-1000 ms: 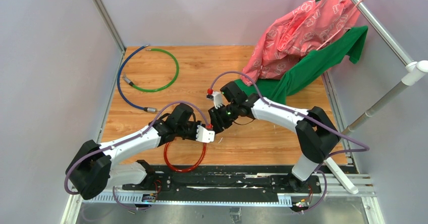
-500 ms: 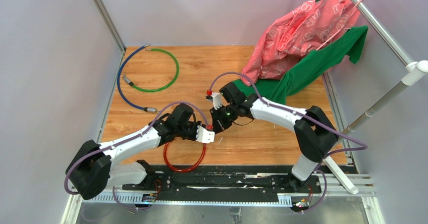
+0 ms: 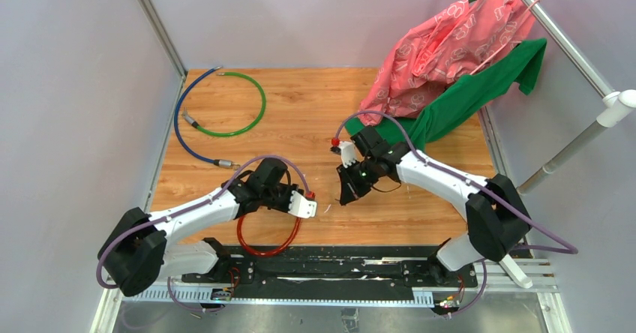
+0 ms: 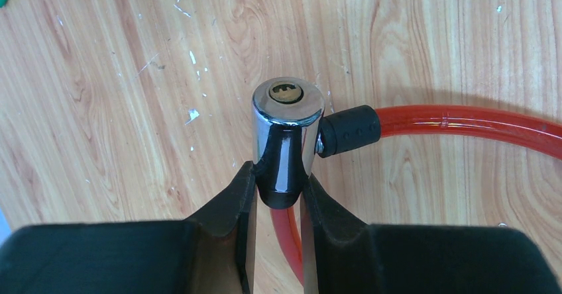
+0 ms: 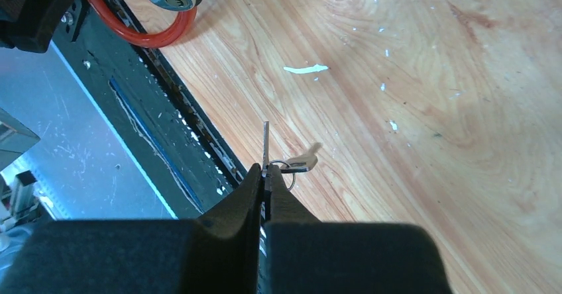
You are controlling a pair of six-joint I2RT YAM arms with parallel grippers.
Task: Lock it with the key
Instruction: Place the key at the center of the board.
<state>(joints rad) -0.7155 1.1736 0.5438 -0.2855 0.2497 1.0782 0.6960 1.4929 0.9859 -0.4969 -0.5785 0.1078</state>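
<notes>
Right fingers (image 5: 238, 204) are pinching the key (image 5: 265, 142), blade sticking out past their tips; I'm seeing left fingers (image 4: 232, 208) clamping the lock cylinder (image 4: 287, 128).

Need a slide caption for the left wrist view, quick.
Left gripper, jaws shut on the chrome lock cylinder of the red cable, keyhole facing the camera.

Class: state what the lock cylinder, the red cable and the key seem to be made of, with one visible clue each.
Lock cylinder: probably polished chromed metal; it mirrors its surroundings.
Red cable: likely a glossy translucent plastic sheath; light streaks run along it, core unseen.
Key: seemingly thin bare silver metal; seen edge-on, it is a bright sliver.
</notes>
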